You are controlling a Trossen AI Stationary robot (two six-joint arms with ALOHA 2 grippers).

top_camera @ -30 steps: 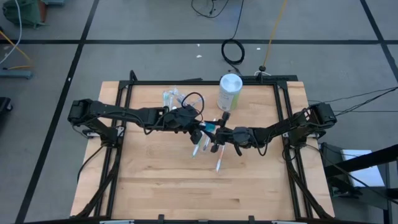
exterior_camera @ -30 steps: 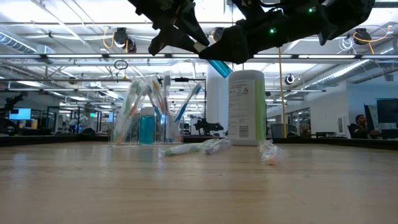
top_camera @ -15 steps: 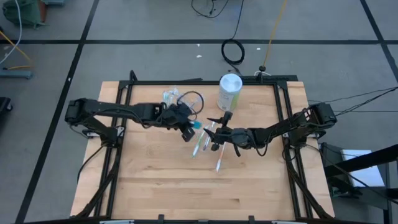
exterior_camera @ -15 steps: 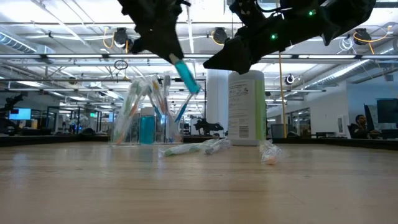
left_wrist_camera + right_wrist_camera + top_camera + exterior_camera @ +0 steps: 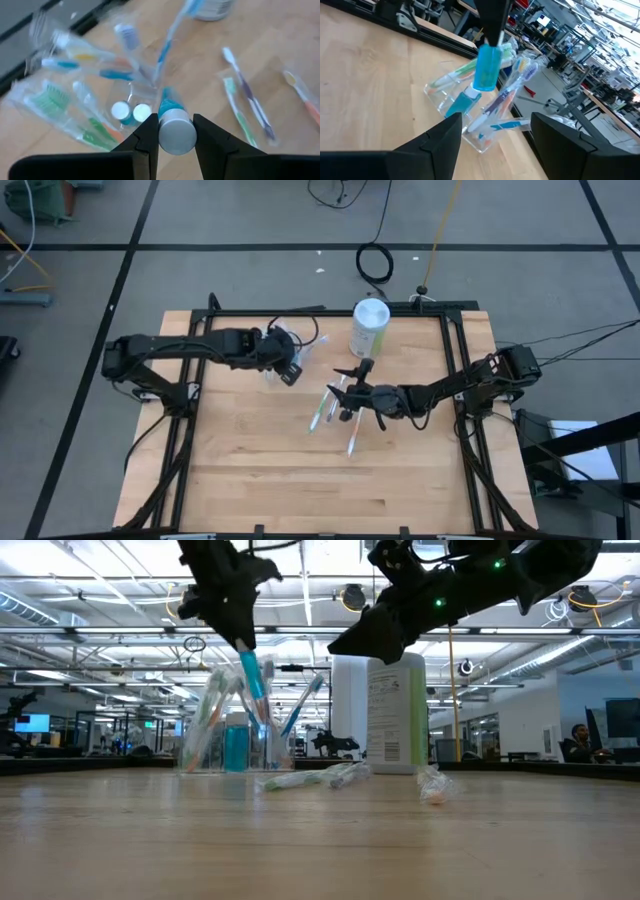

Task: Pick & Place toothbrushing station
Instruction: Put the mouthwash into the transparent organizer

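Left gripper (image 5: 175,134): clamped on teal tube (image 5: 250,678), held directly above clear cup (image 5: 232,735).
Cup: far-left table area, beside canister (image 5: 368,328).
Right gripper (image 5: 338,392): fingers spread, empty, over loose toothbrushes (image 5: 319,413).

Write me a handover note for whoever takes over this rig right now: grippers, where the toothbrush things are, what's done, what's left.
Left gripper: shut on a teal tube, hanging over the clear cup at the table's back left.
Right gripper: open, empty, mid-table above the loose toothbrushes.
Cup: already holds toothbrushes and two tubes.
Done: tube carried to the cup.
Left: drop the tube in, then collect the wrapped toothbrushes lying in front of the pale-green canister.
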